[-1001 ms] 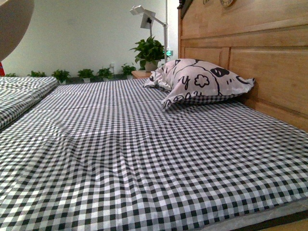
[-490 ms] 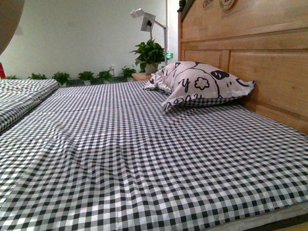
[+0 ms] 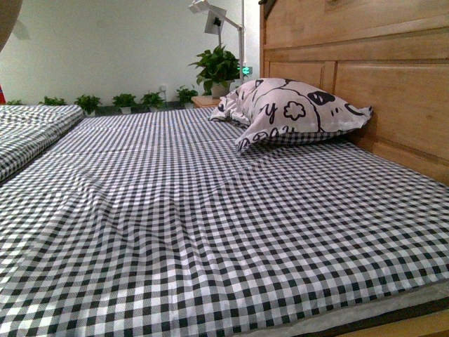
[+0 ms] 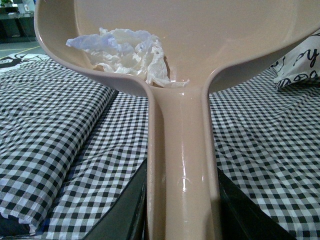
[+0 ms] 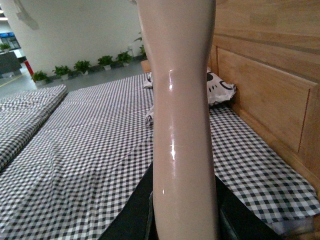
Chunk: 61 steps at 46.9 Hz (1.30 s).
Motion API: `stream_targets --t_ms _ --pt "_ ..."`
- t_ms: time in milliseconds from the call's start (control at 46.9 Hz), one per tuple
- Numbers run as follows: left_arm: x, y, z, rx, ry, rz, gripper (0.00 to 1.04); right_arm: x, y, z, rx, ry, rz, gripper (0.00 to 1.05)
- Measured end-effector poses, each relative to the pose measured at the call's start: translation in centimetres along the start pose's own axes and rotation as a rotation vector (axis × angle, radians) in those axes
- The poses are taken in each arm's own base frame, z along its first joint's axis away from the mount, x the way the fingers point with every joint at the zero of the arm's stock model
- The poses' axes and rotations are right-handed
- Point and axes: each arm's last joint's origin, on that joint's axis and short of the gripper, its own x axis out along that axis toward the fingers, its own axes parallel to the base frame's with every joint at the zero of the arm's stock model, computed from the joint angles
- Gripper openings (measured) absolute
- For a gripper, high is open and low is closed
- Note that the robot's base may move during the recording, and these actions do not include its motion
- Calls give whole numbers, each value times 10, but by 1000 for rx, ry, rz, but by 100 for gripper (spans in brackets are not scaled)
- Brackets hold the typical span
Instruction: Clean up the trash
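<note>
- A bed covered in a black-and-white checked sheet (image 3: 210, 225) fills most of the front view, from the lower edge up to the middle of the frame, with soft wrinkles across its centre.
- A tall wooden headboard (image 3: 365, 70) runs along the right side of the front view, from the upper right corner down to the right edge.
- A folded checked quilt (image 3: 28, 133) lies at the left edge of the front view, on the bed.
- A black-and-white patterned pillow (image 3: 291, 112) leans against the headboard, right of centre in the upper half of the front view.
- A pale pink dustpan (image 4: 200, 45) spans the top of the left wrist view; its long handle runs down the middle to the bottom edge.
- The left gripper (image 4: 182, 220) shows only as dark shapes on either side of that handle at the bottom edge, clamped around it.
- In the right wrist view, a pale pink handle (image 5: 182, 125) rises through the centre of the frame, and dark parts of the right gripper (image 5: 182, 220) flank it at the bottom, clasping it.
- A leafy potted plant (image 3: 217, 69) stands at top centre of the front view, with a white lamp (image 3: 210, 15) above it.
- The trash (image 4: 125, 52), a crumpled white wad, lies inside the dustpan, in the upper left of the left wrist view, near where pan meets handle.
</note>
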Motion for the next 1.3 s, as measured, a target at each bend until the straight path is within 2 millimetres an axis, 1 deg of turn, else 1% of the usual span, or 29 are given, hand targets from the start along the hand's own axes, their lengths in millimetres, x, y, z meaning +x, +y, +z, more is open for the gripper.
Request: stream_targets --t_ms 1299 --pt "0 0 0 -1 0 0 28 0 0 0 0 0 0 19"
